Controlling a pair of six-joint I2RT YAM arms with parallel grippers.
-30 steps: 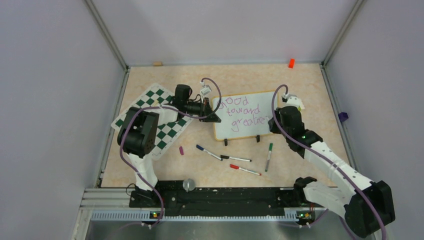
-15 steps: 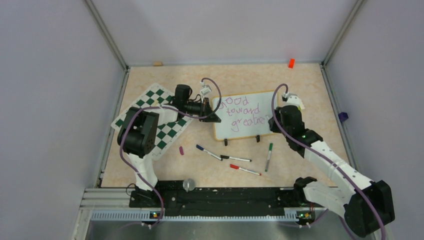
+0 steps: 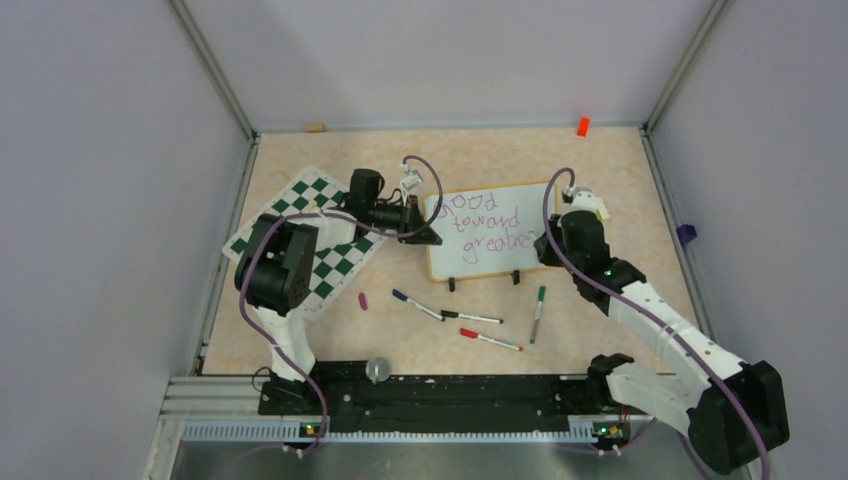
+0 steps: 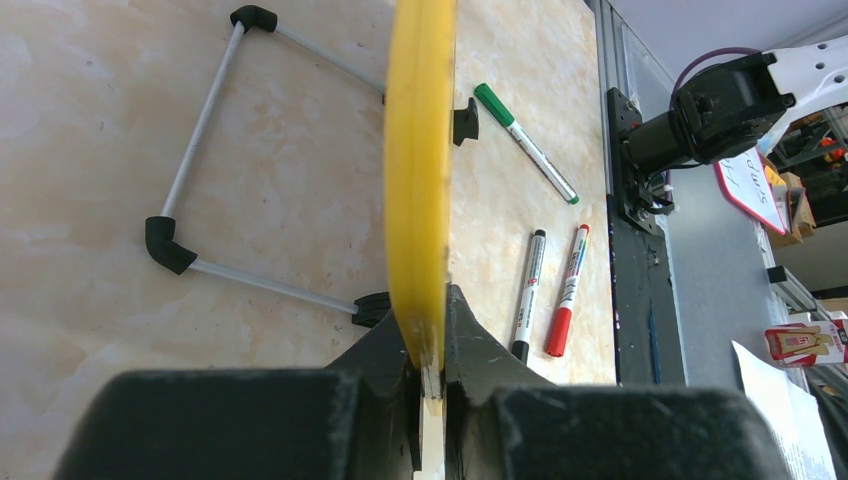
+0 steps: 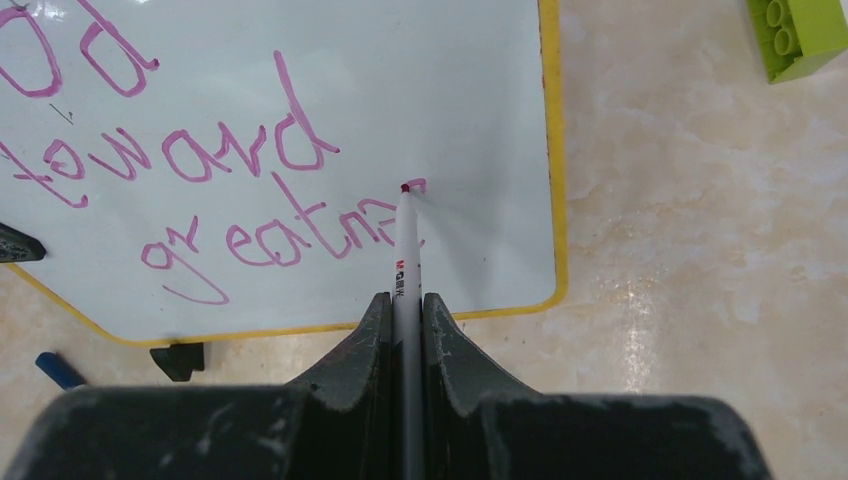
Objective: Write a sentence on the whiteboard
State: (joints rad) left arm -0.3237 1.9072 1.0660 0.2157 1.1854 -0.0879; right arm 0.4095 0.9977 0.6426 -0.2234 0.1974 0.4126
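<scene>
At the whiteboard's left edge, left fingers clamp its frame; right fingers grip marker near right edge.

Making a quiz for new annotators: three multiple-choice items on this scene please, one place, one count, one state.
1. Where is the tip of the marker in the right pincer? A bare table; B end of the whiteboard's third written line; C chess mat.
2. How many loose markers lie before the whiteboard? A two; B six; C four.
3. The left pincer is: A shut on the whiteboard's edge; B open; C shut on an eraser.
B, its tip meets the last purple stroke; C, blue, black, red and green; A, its jaws clamp the yellow frame.
</scene>
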